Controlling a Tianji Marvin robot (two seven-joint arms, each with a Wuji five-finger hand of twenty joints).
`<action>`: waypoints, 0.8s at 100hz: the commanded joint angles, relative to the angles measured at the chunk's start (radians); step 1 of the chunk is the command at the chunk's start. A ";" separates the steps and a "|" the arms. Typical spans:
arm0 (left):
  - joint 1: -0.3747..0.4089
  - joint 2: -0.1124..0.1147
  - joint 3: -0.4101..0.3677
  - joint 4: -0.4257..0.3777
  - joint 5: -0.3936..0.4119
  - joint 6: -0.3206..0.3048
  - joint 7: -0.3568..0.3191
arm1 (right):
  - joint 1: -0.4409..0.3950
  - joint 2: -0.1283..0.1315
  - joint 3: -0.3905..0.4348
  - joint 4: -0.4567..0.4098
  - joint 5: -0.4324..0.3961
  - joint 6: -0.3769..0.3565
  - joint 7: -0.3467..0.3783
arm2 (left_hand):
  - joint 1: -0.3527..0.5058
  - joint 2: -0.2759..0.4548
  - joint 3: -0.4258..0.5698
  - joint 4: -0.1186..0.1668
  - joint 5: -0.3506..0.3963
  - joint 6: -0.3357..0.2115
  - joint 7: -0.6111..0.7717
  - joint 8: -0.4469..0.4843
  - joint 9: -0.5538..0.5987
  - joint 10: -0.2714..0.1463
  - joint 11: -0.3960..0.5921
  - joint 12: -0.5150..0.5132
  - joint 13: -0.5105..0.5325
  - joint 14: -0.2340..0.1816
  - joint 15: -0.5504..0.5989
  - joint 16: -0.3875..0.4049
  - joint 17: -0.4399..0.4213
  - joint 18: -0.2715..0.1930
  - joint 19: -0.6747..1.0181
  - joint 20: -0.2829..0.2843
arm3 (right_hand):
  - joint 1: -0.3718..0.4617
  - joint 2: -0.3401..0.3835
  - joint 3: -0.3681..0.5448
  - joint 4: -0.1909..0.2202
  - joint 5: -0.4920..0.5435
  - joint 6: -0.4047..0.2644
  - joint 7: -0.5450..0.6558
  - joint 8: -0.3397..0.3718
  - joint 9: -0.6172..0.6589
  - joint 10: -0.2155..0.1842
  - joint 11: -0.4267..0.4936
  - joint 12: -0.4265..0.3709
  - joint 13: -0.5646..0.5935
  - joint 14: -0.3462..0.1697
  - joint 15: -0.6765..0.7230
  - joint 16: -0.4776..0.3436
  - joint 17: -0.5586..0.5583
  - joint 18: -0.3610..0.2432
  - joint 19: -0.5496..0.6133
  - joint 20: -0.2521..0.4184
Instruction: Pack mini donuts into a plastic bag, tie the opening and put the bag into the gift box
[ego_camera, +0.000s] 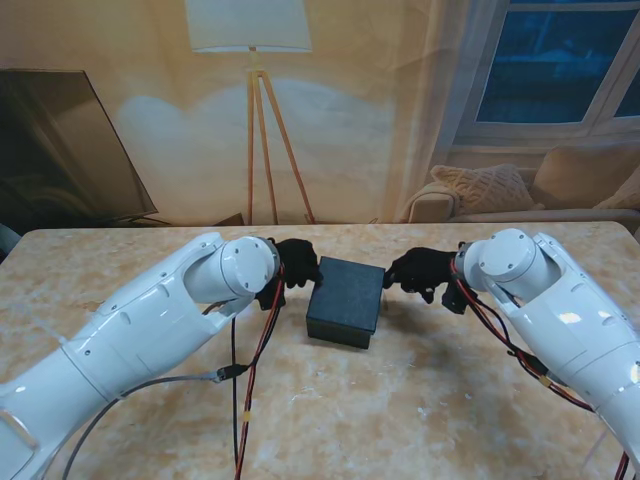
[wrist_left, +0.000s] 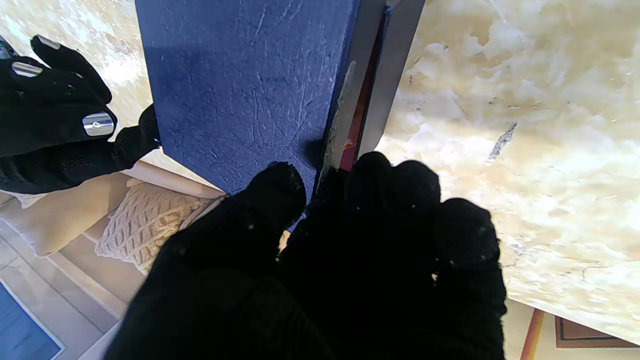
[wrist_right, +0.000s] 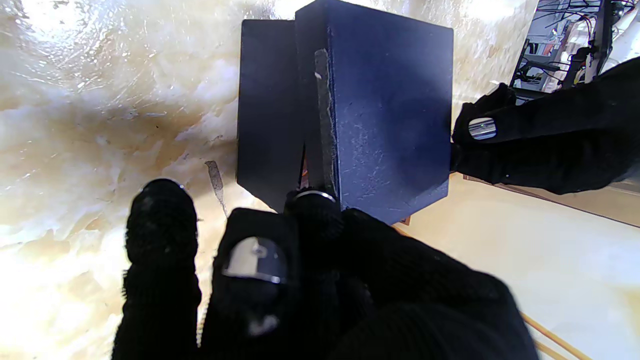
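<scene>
The dark blue gift box (ego_camera: 345, 300) sits near the middle of the marble surface (ego_camera: 420, 400), its lid (wrist_left: 240, 85) slightly lifted so a narrow gap with something red inside shows; the contents cannot be made out. The left hand (ego_camera: 292, 262) grasps the lid's left edge and the right hand (ego_camera: 420, 270) its right edge, fingertips (wrist_right: 314, 210) at the seam. No writing is readable.
</scene>
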 joint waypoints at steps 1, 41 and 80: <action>-0.010 -0.017 0.006 -0.001 -0.008 0.004 -0.013 | 0.005 -0.016 -0.010 0.001 0.005 0.000 0.016 | -0.009 0.033 0.000 0.022 -0.011 -0.078 -0.037 -0.002 -0.025 -0.042 0.027 -0.009 0.002 0.021 0.017 -0.011 -0.009 -0.026 -0.002 0.003 | 0.030 0.015 0.003 -0.014 -0.008 -0.113 -0.075 -0.020 0.030 -0.030 0.032 -0.002 0.030 -0.028 0.018 0.002 0.011 0.004 0.033 -0.004; -0.059 -0.045 0.057 0.078 -0.033 0.035 0.001 | 0.028 -0.017 -0.039 0.029 0.001 -0.003 0.026 | -0.016 0.041 -0.007 0.025 -0.017 -0.087 -0.040 -0.005 -0.037 -0.044 0.028 -0.015 -0.009 0.022 0.017 -0.010 -0.019 -0.032 -0.002 0.004 | 0.025 0.013 0.002 -0.010 0.001 -0.107 -0.079 -0.006 0.029 -0.031 0.035 -0.005 0.034 -0.033 0.020 0.000 0.015 0.000 0.037 -0.008; -0.078 -0.055 0.092 0.097 -0.054 0.035 -0.008 | 0.035 -0.014 -0.056 0.034 -0.026 0.007 0.024 | -0.018 0.040 -0.013 0.025 -0.022 -0.093 -0.040 -0.007 -0.044 -0.047 0.027 -0.014 -0.014 0.017 0.017 -0.008 -0.023 -0.036 -0.003 0.004 | 0.018 0.011 0.002 -0.008 0.012 -0.102 -0.079 0.006 0.031 -0.034 0.036 -0.009 0.036 -0.039 0.019 -0.002 0.016 -0.001 0.040 -0.010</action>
